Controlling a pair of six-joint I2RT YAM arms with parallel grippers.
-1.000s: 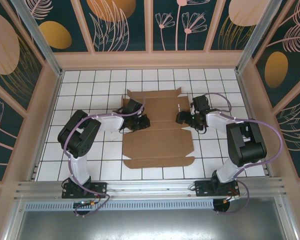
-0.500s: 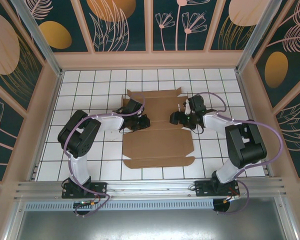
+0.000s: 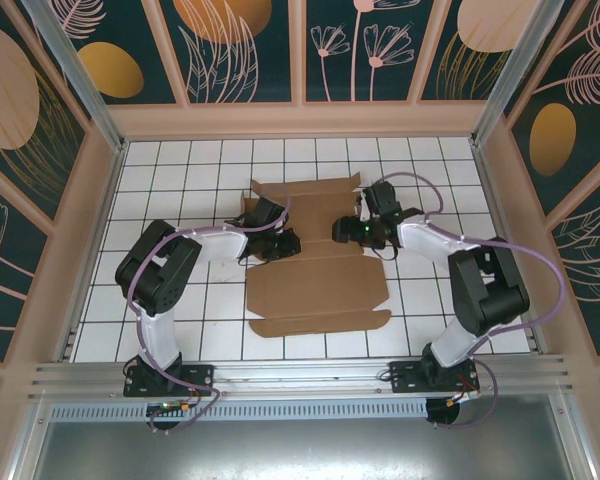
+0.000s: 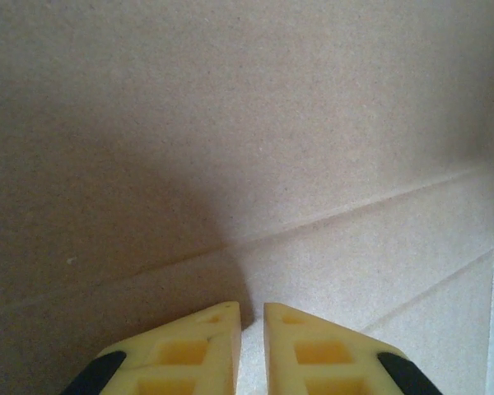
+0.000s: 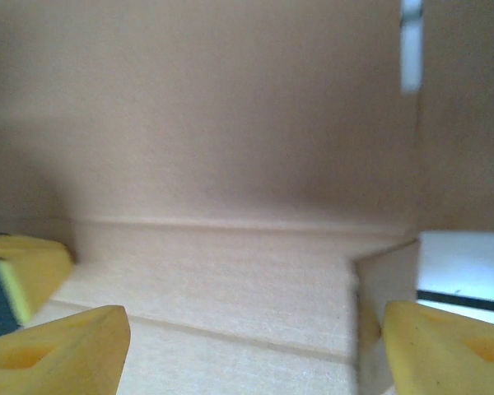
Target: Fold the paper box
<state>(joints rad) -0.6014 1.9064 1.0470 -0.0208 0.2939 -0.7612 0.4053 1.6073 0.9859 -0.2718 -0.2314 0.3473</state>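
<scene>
- Left jaws nearly closed, empty, resting against the paper box (image 3: 315, 285).
- Right jaws wide, empty, now further inward; far flap (image 3: 305, 190) looks raised, so folding has started.

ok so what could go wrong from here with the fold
The left tool, nearly closed, seems only to rest on the paper box, so the sheet could slide on the tiled table. The right tool is wide open at a raised panel; pushing off the crease may fold it crookedly.

Brown paper box (image 3: 315, 285), mostly flat
</scene>
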